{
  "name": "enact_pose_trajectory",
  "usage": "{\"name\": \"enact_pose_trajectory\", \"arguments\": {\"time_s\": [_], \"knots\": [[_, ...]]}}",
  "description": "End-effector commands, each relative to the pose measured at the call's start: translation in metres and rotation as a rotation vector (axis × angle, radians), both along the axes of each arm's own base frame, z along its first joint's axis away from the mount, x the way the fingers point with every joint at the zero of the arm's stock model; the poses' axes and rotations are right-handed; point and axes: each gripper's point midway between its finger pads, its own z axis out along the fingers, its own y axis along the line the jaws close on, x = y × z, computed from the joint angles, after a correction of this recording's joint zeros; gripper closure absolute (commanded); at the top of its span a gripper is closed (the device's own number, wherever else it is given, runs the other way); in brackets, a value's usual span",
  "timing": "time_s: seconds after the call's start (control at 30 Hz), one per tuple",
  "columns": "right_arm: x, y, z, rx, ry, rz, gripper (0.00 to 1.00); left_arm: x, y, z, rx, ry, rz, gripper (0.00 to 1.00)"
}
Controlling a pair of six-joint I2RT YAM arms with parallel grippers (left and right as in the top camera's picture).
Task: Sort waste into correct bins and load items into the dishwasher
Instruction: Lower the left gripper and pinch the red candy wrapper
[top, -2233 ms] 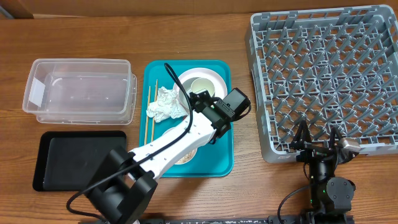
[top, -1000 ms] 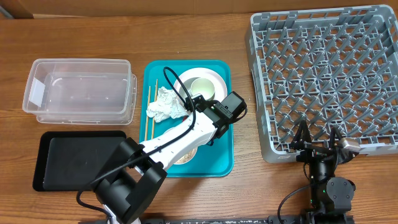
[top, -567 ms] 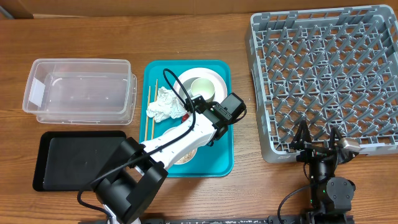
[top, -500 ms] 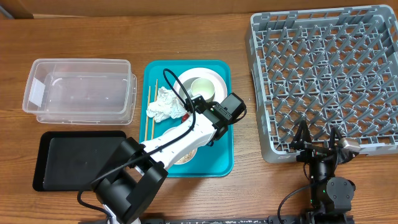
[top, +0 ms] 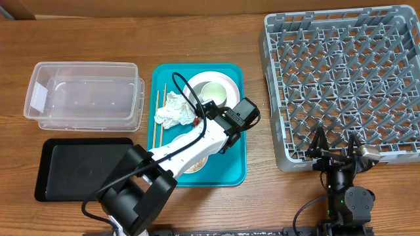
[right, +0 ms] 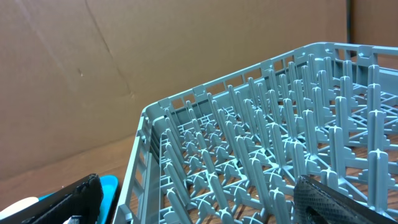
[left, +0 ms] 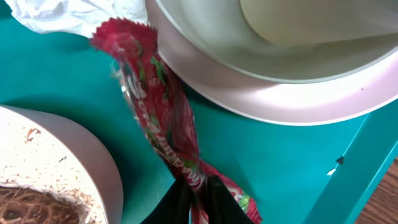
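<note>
Wrapper [left: 158,118]: shiny red, white-and-green print. Napkin [top: 174,109], plate [left: 280,102], bowl [left: 93,163]: white. Rice [left: 43,174] white, food scrap [left: 37,208] brown. Chopsticks [top: 157,121] pale wood. Big tray [top: 233,167] teal. Dish rack [top: 341,78] grey lattice. Tub [top: 85,92] clear; flat tray [top: 79,167] black. Table [top: 262,196] brown wood grain. Left arm [top: 190,147] white, black joints.

From overhead the white left arm [top: 187,149] hides most of the white rice bowl [left: 62,155]; the left wrist view's bottom edge cuts the shiny red twisted wrapper [left: 158,124].
</note>
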Motion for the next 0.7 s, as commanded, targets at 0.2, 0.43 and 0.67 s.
{"name": "enact_pose_trajectory", "arguments": {"time_s": [0.2,0.43,0.67], "knots": [[-0.0003,-0.0025,-0.0013,-0.006,-0.005,-0.013,0.0,0.0001,0.0038,-0.0058,0.012,0.004,0.017,0.96],[-0.0003,-0.0024,-0.0012,-0.006,-0.005,-0.013,0.0,-0.0008,0.0027,-0.0061,0.007,0.009,0.016,0.96],[-0.0003,-0.0024,-0.0012,-0.006,-0.005,-0.013,0.0,-0.0055,-0.0031,-0.008,-0.025,0.041,0.005,0.58]]}}
